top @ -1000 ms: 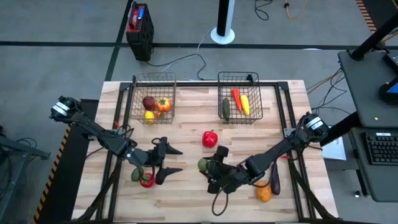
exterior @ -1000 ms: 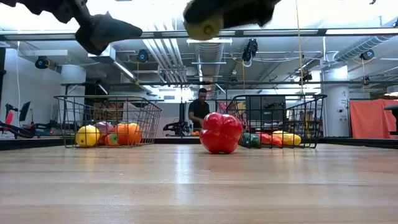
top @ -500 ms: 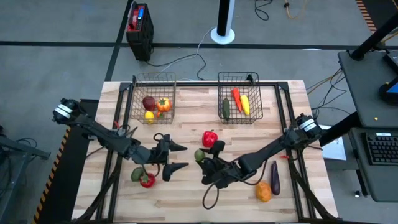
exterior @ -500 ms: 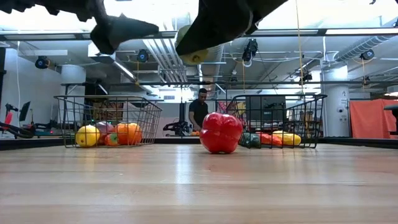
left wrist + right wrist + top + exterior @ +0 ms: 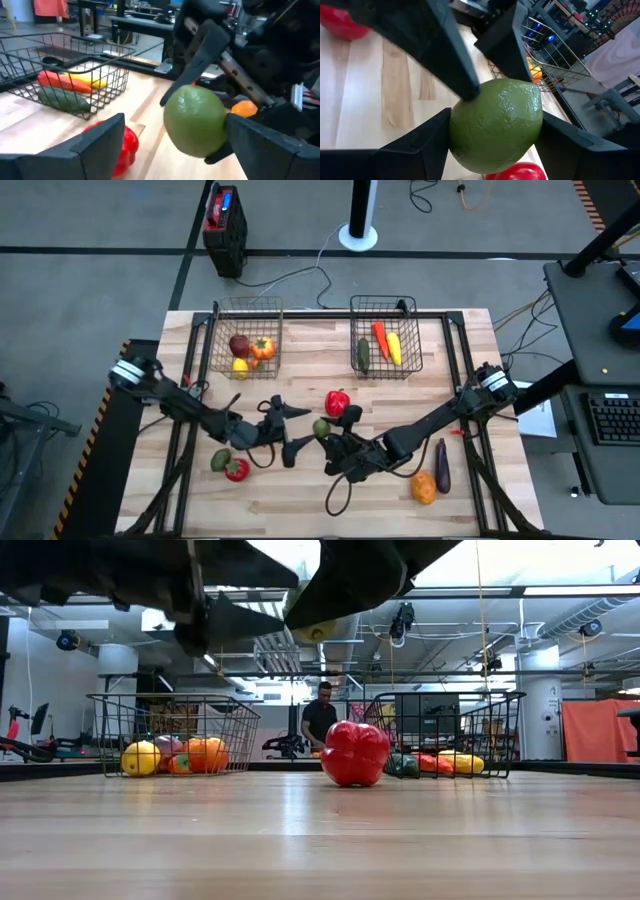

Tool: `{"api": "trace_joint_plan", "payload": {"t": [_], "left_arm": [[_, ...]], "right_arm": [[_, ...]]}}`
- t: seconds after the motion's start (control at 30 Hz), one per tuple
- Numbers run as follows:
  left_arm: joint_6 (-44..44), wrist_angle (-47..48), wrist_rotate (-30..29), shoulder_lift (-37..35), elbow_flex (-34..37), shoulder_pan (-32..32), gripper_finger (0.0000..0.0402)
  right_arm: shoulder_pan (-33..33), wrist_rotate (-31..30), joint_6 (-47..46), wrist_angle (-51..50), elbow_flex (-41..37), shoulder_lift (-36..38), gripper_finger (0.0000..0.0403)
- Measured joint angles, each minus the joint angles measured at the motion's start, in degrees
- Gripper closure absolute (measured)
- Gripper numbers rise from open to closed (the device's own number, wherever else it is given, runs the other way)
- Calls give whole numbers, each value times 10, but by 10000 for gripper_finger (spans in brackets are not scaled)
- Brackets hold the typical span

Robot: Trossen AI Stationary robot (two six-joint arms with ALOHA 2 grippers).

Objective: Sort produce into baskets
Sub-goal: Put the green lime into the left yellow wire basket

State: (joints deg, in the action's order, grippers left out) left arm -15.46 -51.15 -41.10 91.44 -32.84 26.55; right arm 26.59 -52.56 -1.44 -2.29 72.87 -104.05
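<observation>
My right gripper (image 5: 328, 434) is shut on a green lime (image 5: 321, 428), held above the table's middle. My left gripper (image 5: 305, 428) is open, with its fingertips close by the same lime (image 5: 194, 121). A red pepper (image 5: 338, 402) stands on the table just beyond them. The left wire basket (image 5: 222, 338) holds red, orange and yellow pieces. The right wire basket (image 5: 408, 340) holds a cucumber, a red pepper and a yellow piece. My right gripper pinches the lime between its two fingers on opposite sides (image 5: 456, 131). The fingers come about level from the table's right side. The lime is lifted clear of the table. My left gripper's fingertip (image 5: 469, 91) is close by the lime's skin; I cannot tell whether it touches.
A green piece (image 5: 220, 461) and a red piece (image 5: 237, 471) lie at the near left. An orange (image 5: 424, 489) and a purple eggplant (image 5: 441, 464) lie at the near right. A red-and-black box (image 5: 222, 218) stands on the floor beyond the table. A person (image 5: 320, 718) stands far behind.
My right gripper has carried the lime a little toward the table's far edge, then held still. My left gripper has gone toward the table's right edge, staying open, until its fingertips are close by the lime.
</observation>
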Motion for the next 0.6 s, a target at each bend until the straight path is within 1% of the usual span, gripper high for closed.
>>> {"api": "trace_joint_plan", "payload": {"t": [0.27, 0.6], "left_arm": [[-5, -84, 23, 44, -3, -6, 75], [-26, -88, 57, 77, -35, -25, 76]], "right_arm": [[0, 0, 0, 0, 0, 0, 162], [0, 0, 0, 0, 0, 0, 163]]}}
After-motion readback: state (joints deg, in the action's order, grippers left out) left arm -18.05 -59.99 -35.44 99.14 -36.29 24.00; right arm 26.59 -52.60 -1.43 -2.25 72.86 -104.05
